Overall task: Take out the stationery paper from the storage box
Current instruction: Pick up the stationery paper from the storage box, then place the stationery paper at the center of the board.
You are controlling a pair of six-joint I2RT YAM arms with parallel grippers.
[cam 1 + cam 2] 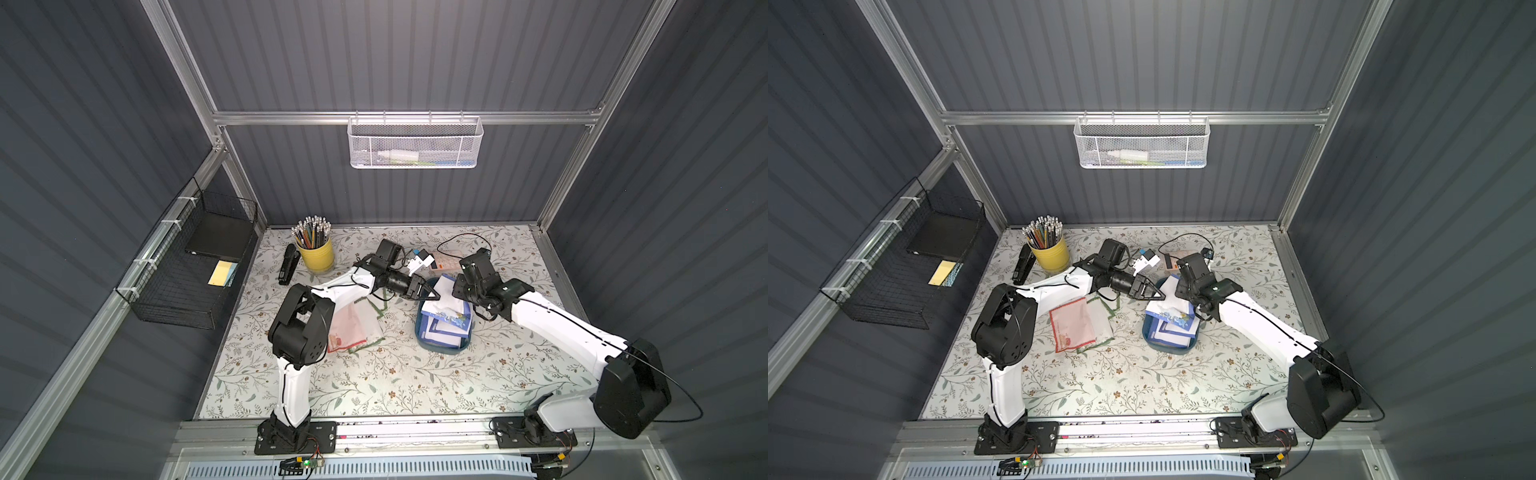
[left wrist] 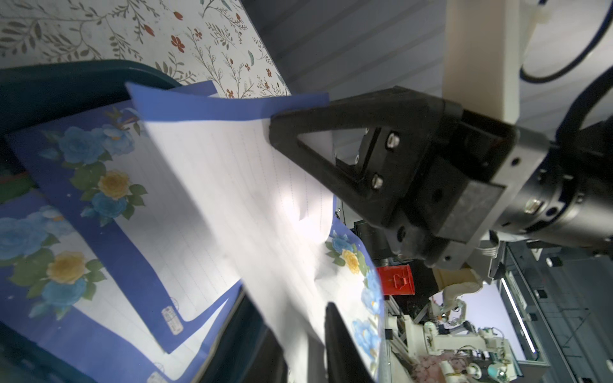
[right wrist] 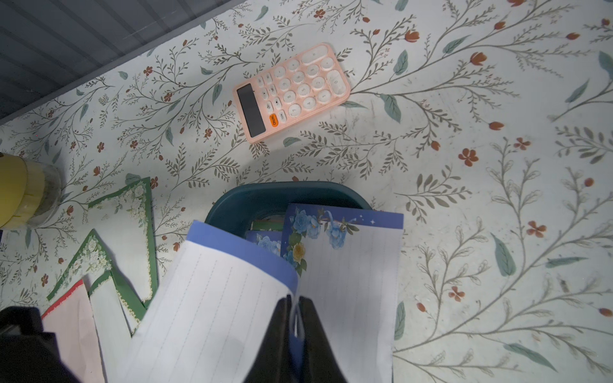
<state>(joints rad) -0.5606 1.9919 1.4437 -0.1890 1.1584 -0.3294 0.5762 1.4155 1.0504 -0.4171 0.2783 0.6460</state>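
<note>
The teal storage box lies mid-table with several blue-floral sheets inside. One sheet of stationery paper, white with a blue border, is lifted and curled above the box's far end. My right gripper is shut on its folded edge. My left gripper has reached in from the left. Its fingers stand close on either side of the same white sheet, blurred. Red- and green-bordered sheets lie on the table left of the box.
A pink calculator lies just behind the box, next to a black cable. A yellow pencil cup and a black stapler stand at the back left. A black wire basket and a white mesh basket hang on the walls.
</note>
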